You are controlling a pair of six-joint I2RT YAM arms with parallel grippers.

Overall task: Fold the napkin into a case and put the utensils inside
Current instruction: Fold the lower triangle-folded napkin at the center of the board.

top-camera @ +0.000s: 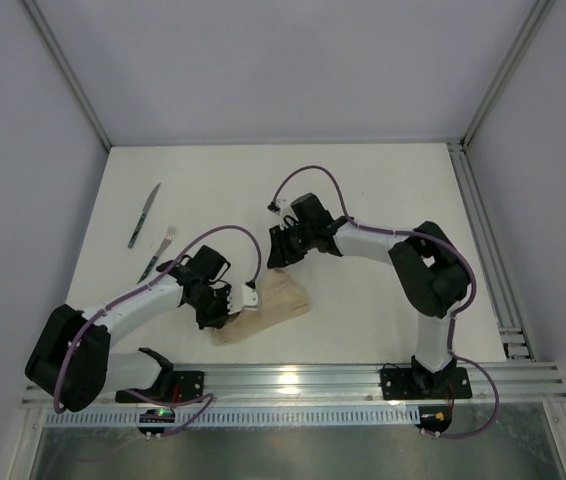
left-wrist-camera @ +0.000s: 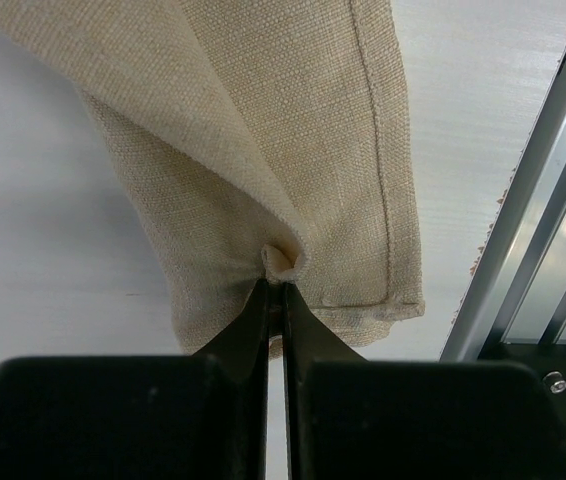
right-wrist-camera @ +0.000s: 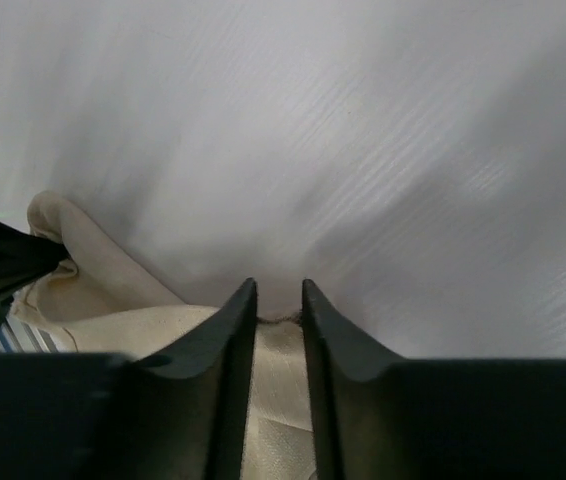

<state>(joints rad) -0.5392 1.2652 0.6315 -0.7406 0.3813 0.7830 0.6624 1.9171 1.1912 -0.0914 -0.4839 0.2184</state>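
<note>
The beige napkin (top-camera: 277, 300) lies folded into a thick strip near the table's front, between the two arms. My left gripper (top-camera: 231, 300) is shut on a bunched fold of it; in the left wrist view the fingertips (left-wrist-camera: 275, 282) pinch the napkin (left-wrist-camera: 293, 130), whose hemmed edge hangs to the right. My right gripper (top-camera: 281, 252) is at the cloth's far end. Its jaws (right-wrist-camera: 278, 290) stand a little apart, with the napkin's (right-wrist-camera: 113, 300) frayed edge lying between the tips. The knife (top-camera: 144, 215) and fork (top-camera: 159, 250), both teal-handled, lie at the back left, apart from the cloth.
An aluminium rail (top-camera: 363, 378) runs along the near edge, close to the napkin, and shows in the left wrist view (left-wrist-camera: 543, 200). Another rail (top-camera: 483, 240) borders the right side. White walls enclose the table.
</note>
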